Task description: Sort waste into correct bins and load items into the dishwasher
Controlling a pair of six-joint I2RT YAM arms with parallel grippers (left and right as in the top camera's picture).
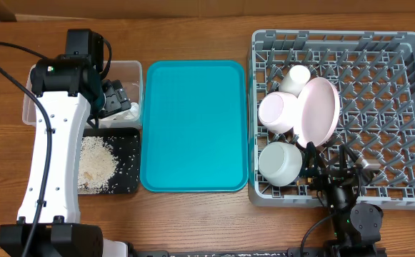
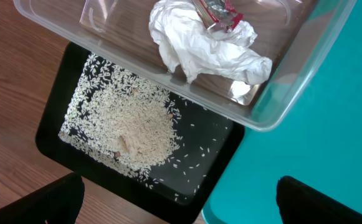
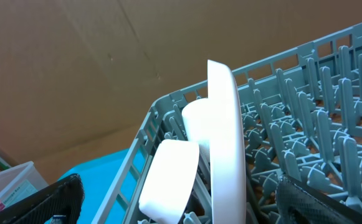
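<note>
The crumpled white napkin (image 2: 205, 46) lies inside the clear tub (image 2: 274, 106), with the red snack wrapper (image 2: 218, 14) resting on its upper edge. Just beside the tub, on its near side, the black tray (image 2: 221, 152) holds the rice (image 2: 137, 127). Most grains sit in one loose heap and a few are scattered toward the tray's edges.

In the grey dish rack (image 1: 400, 107) the pale pink plate (image 1: 321, 111) stands on edge between the pegs. The pink bowl (image 1: 278, 113) leans against its left face. The small white cup (image 1: 296, 77) sits just behind them, and the white bowl (image 1: 278, 163) sits just in front, near the rack's front-left corner.

The left end effector (image 1: 118, 100) hangs over the clear tub. In the left wrist view its fingers (image 2: 43, 199) are spread wide at the bottom corners and hold nothing.

The right end effector (image 1: 332, 168) sits low over the front part of the rack, just right of the white bowl. Its fingers (image 3: 43, 199) are likewise spread apart and empty, with the plate seen edge-on ahead of them.

Between bins and rack the teal tray (image 1: 193, 128) lies flat on the wooden worktop (image 1: 193, 21).
</note>
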